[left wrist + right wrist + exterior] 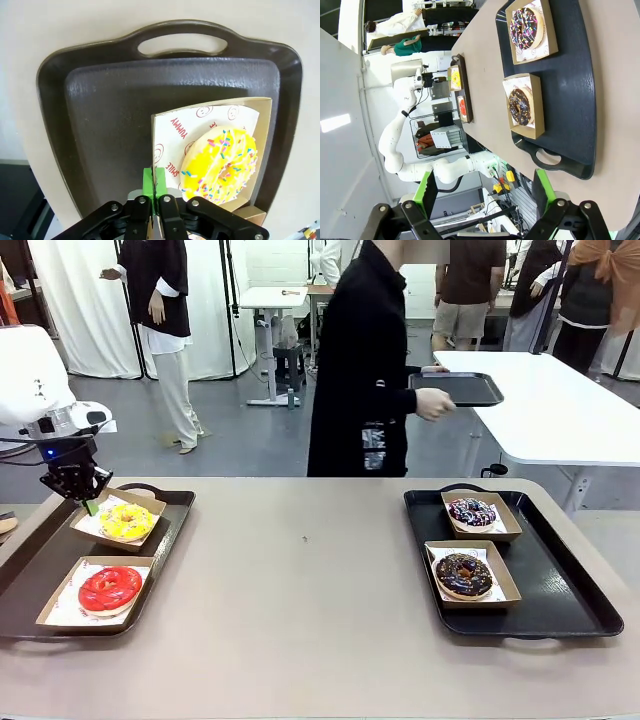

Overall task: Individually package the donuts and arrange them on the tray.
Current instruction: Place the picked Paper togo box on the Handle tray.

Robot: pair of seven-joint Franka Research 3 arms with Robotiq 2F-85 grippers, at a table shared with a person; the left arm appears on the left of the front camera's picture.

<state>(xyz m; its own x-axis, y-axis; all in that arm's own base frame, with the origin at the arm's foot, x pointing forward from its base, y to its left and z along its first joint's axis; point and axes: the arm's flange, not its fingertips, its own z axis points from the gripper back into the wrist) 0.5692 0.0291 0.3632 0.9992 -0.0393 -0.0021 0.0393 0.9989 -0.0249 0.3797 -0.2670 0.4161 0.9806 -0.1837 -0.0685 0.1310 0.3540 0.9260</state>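
The left gripper (88, 502) was clamped tight on the near edge of the box (210, 150) holding the yellow donut (127, 521), which lay just beyond its green pads (148, 181) on the left tray (170, 530). Below that gripper on the same tray sat the red donut (110, 588) in its box. Far across the table (300, 590), the sprinkled donut (471, 511) and chocolate donut (463, 574) sat boxed on the right tray (560, 580). The right gripper (485, 192) hung wide apart, holding nothing, off to the side of that tray.
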